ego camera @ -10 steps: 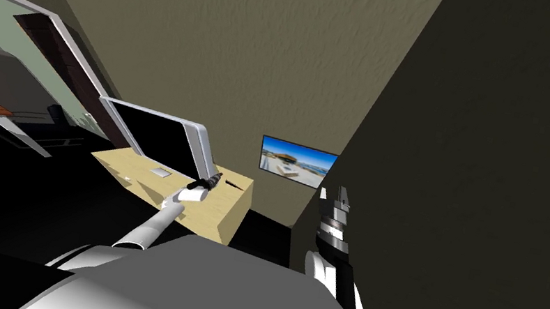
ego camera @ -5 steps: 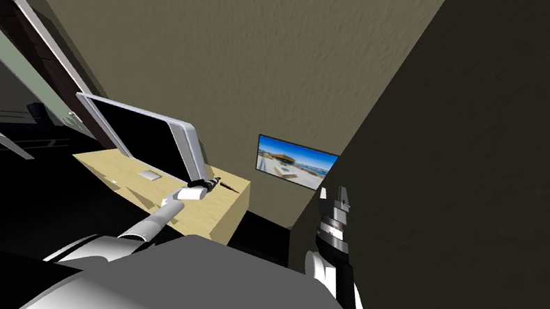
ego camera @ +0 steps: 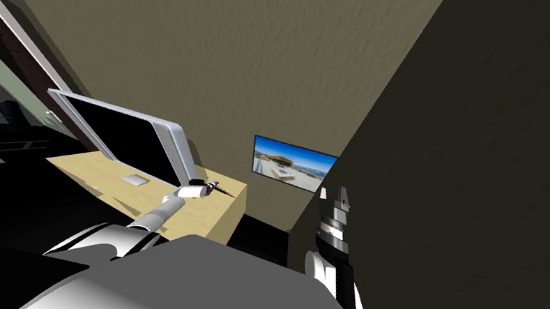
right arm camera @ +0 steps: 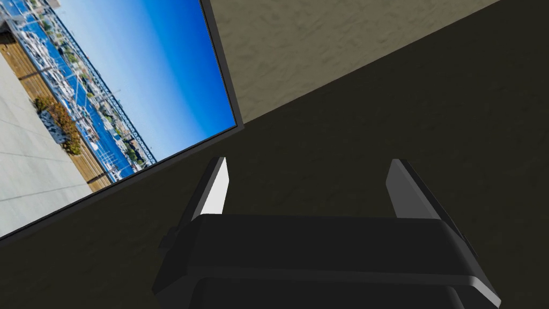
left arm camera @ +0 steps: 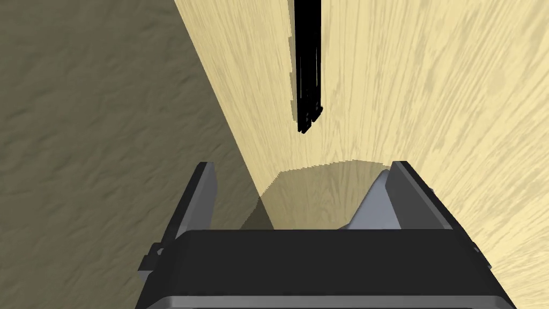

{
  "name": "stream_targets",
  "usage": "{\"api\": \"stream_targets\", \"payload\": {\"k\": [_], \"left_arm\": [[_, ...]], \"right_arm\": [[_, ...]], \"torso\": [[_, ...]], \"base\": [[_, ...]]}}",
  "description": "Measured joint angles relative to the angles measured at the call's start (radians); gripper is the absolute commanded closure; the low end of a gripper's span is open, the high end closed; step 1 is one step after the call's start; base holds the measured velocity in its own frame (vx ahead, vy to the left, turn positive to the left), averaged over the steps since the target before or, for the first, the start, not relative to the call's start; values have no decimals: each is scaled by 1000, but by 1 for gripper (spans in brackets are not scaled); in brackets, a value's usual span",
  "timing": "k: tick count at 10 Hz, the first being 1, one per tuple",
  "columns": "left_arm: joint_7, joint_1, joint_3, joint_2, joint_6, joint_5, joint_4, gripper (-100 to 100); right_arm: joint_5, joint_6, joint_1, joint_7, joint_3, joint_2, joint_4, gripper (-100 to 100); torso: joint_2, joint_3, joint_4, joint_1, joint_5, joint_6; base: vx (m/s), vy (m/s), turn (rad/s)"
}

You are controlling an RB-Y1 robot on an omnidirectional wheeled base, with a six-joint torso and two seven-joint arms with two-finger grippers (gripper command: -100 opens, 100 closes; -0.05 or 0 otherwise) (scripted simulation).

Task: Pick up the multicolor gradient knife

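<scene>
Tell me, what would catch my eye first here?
The bright harbour picture on the wall straight ahead stands out most. Left of it, a big black panel in a white frame stands at the back of a pale wood table. There the open left gripper hovers just short of a thin black knife lying on the wood.

The left arm (ego camera: pixel 150 219) is a slim white-grey tube. The left gripper (left arm camera: pixel 303 167) and right gripper (right arm camera: pixel 310 163) are dark boxes, grey-bladed.
</scene>
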Motion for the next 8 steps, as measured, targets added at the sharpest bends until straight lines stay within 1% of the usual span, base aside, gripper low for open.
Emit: {"api": "stream_targets", "payload": {"k": [1, 2, 3, 5, 6, 7, 8], "left_arm": [[-9, -4, -6, 8, 21, 16, 24, -100], [-18, -17, -15, 18, 43, 34, 62, -100], [-22, -25, -20, 24, 69, 43, 81, -100], [-34, -49, -35, 37, 113, 68, 143, -100], [-29, -41, -36, 38, 132, 65, 127, -100], [-29, -59, -45, 45, 155, 74, 161, -100], [-28, -56, -49, 52, 181, 81, 161, -100]], "right_arm": [[0, 0, 0, 0, 0, 0, 0, 0], [0, 0, 0, 0, 0, 0, 0, 0], [0, 0, 0, 0, 0, 0, 0, 0], [0, 0, 0, 0, 0, 0, 0, 0], [0, 0, 0, 0, 0, 0, 0, 0], [0, 0, 0, 0, 0, 0, 0, 0], [0, 0, 0, 0, 0, 0, 0, 0]], "torso": [[1, 1, 0, 0, 0, -1], [1, 1, 0, 1, 0, 0], [3, 1, 0, 1, 0, 0], [3, 2, 0, 1, 0, -1], [5, 3, 1, 1, 0, -1], [4, 2, 1, 2, 0, 0], [4, 2, 1, 1, 0, -1]], "base": [[101, -4, -54], [82, -1, -34], [88, -8, -64], [57, 0, -14], [65, 13, -53], [79, 7, -44], [112, 14, -62]]}}
